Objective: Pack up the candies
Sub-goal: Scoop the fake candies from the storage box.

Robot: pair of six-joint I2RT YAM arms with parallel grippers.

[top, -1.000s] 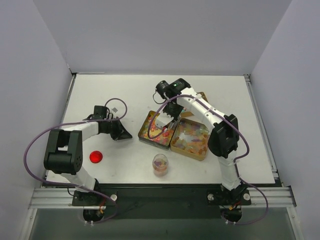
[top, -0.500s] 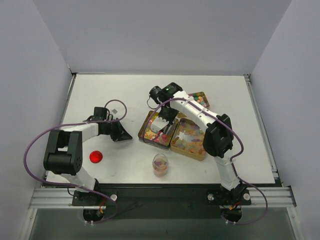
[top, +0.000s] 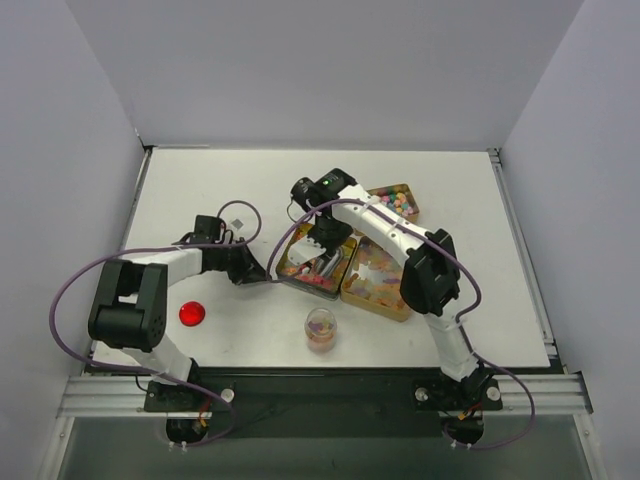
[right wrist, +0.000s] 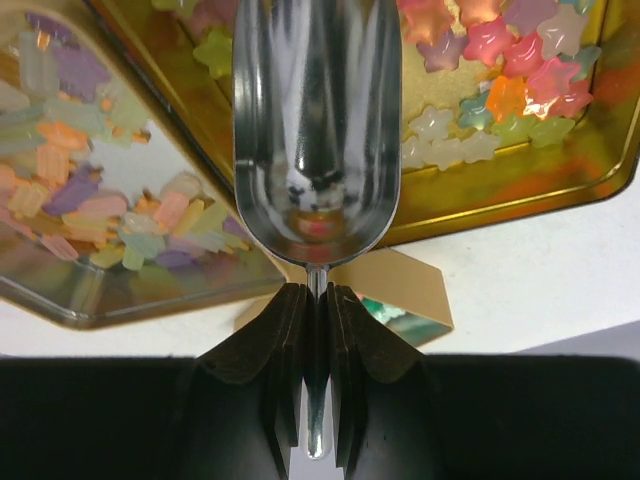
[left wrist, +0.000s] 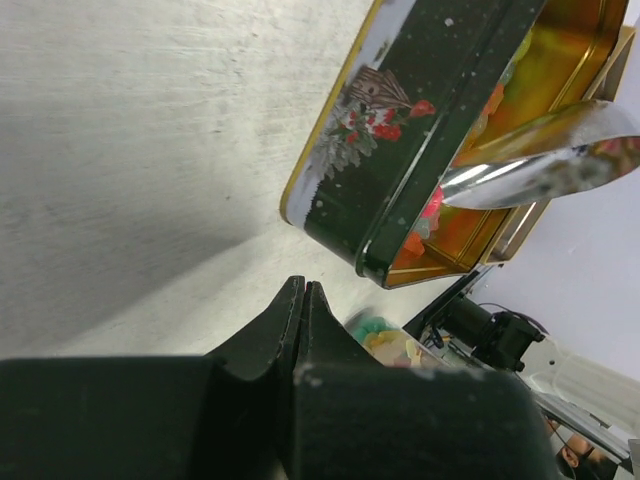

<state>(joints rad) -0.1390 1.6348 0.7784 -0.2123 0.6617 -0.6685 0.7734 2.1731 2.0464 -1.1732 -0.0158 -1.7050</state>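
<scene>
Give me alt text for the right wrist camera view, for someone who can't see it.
The right gripper clamps the handle of a metal scoop, which looks empty, above a gold tin of star-shaped candies; a second tin of pastel candies sits at picture left.

A white table [top: 200,190] carries three open tins: a dark green tin [left wrist: 430,130] with a festive print on its side, a gold tin [top: 375,307] against its right side, and a third tin [top: 414,208] just behind. A metal scoop [right wrist: 316,120] hangs over the green tin. A clear jar [top: 321,330] stands in front of the tins, and a red lid [top: 191,314] lies well to its left.
</scene>
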